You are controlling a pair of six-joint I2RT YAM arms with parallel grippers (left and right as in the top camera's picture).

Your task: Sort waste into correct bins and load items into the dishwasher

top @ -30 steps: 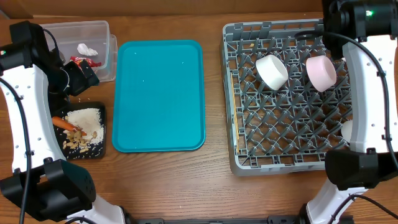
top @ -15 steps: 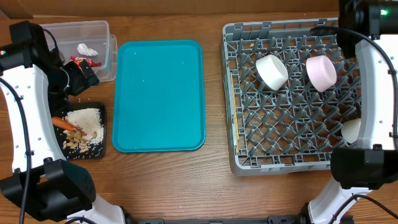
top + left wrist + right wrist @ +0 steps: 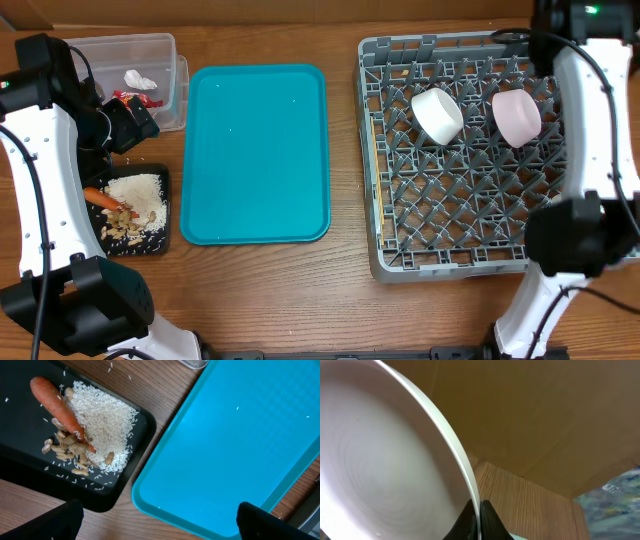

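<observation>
Right pincer (image 3: pixel 476 510) shut on the rim of the plate (image 3: pixel 380 460). The jaws pinch only a thin edge, and the plate spreads up and to the left of the fingers in the wrist view, with a brown board (image 3: pixel 520 410) and tabletop (image 3: pixel 530 505) behind. Overhead, this arm sits over the far right corner of the rack (image 3: pixel 460 255); the plate itself is not made out there. Risk 1: an edge grip on a smooth disc, with most of its mass off to one side of the jaws. A quick swing or wrist roll could let it pivot or slip out, dropping it onto the pegs or over the rack side. Risk 2: the bowl (image 3: pixel 437 115) and pinkish bowl (image 3: pixel 516 117) appear to lie below the pincer, on the robot's side of it. A careless descent could knock them, or seat the plate against them and not between pegs. Risk 3: released tilted, the plate may topple flat. Left pincer (image 3: pixel 157 517) wide open, holding nothing. Below it to one side is the black tray (image 3: pixel 30 485) with carrot (image 3: pixel 60 412), rice (image 3: pixel 102 420) and peanuts (image 3: pixel 67 450); to the other side, the teal tray (image 3: pixel 240 450). Little hazard there unless it comes down on a tray rim. Placing the plate is judged the step in hand.
</observation>
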